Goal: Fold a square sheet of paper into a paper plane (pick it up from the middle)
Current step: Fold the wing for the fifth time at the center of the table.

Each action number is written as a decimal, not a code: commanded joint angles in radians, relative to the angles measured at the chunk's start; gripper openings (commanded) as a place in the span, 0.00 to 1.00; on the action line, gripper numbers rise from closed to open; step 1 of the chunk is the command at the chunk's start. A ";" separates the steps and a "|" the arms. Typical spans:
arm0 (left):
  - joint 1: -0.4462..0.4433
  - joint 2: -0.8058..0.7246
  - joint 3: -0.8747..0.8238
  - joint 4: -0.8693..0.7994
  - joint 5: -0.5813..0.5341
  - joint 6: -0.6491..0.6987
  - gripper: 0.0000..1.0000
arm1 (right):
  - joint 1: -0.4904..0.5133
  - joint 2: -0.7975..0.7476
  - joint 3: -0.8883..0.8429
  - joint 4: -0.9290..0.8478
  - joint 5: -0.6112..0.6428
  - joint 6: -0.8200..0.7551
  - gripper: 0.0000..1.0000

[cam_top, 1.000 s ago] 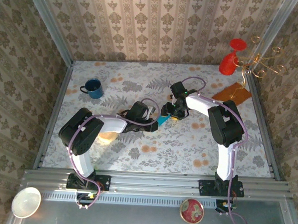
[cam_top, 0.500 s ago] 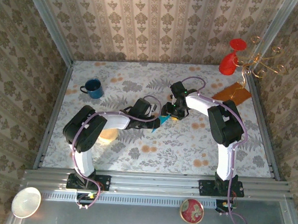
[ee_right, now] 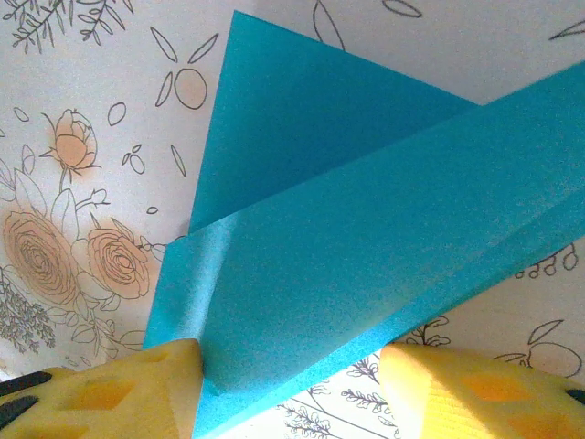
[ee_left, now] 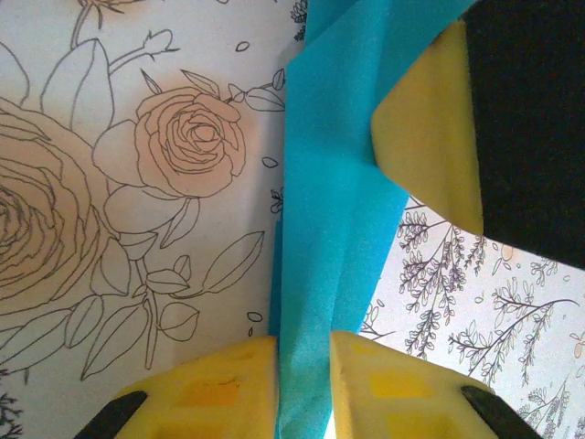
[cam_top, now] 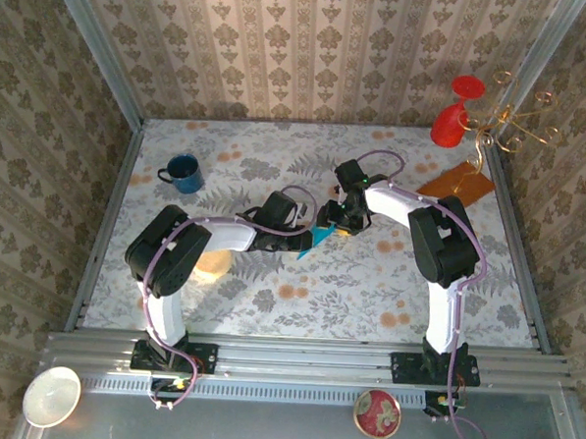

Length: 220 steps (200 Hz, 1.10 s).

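The square sheet of paper (cam_top: 320, 236), teal-blue and folded into a long layered strip with a slanted flap, is at the table's middle between both arms. My left gripper (cam_top: 305, 240) is shut on one narrow end; in the left wrist view its yellow pads (ee_left: 228, 384) press the paper (ee_left: 329, 201) from both sides. My right gripper (cam_top: 334, 222) stands open astride the paper (ee_right: 366, 210). Its left pad (ee_right: 146, 384) touches the paper's edge and its right pad (ee_right: 457, 384) sits just beside it. One right finger (ee_left: 430, 137) lies over the strip in the left wrist view.
A blue mug (cam_top: 184, 173) stands at the back left. An orange-brown sheet (cam_top: 457, 183), a red vase (cam_top: 454, 115) and a gold wire stand (cam_top: 519, 123) crowd the back right corner. Two bowls (cam_top: 51, 396) (cam_top: 376, 413) sit on the front rail.
My left gripper has narrowed onto the folded paper and its wrist has shifted slightly toward the right arm. The right arm has stayed in place.
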 commanded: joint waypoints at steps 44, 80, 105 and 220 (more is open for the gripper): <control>-0.001 0.074 0.007 -0.130 -0.007 0.017 0.24 | -0.023 -0.040 -0.068 0.003 -0.045 0.004 0.62; -0.001 0.094 0.014 -0.150 -0.010 0.032 0.24 | -0.045 -0.189 -0.135 0.092 -0.111 0.000 0.65; -0.005 0.105 0.020 -0.159 -0.010 0.036 0.24 | -0.072 -0.312 -0.240 0.186 -0.152 0.015 0.65; -0.012 0.113 0.033 -0.175 -0.015 0.041 0.25 | -0.008 -0.204 -0.232 0.362 -0.273 0.086 0.25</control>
